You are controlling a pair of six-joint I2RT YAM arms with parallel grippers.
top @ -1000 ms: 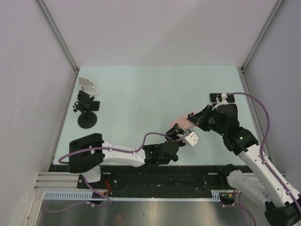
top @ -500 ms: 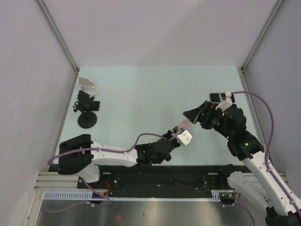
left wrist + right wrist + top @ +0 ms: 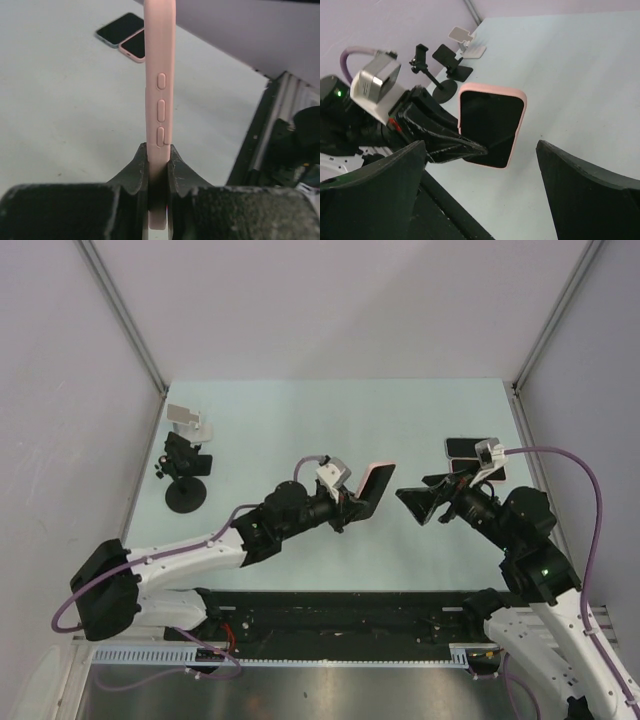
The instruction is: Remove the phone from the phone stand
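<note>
Removal seemingly all but done: slim pink-cased smartphone (image 3: 159,100) pinched on edge between the closed-down jaws of the left gripper (image 3: 352,502), aloft, well right of the black round-footed phone stand (image 3: 186,485) and clear of it; right gripper (image 3: 425,495) further right, jaws spread wide on nothing, facing the screen; next, probably, passing the phone into the right gripper's jaws before letting go; pale green table (image 3: 300,420) under the stand; two more phones (image 3: 472,450) flat far right of it, small white holder (image 3: 188,420) just beyond it; plain lilac-grey walls (image 3: 350,300) all round.
</note>
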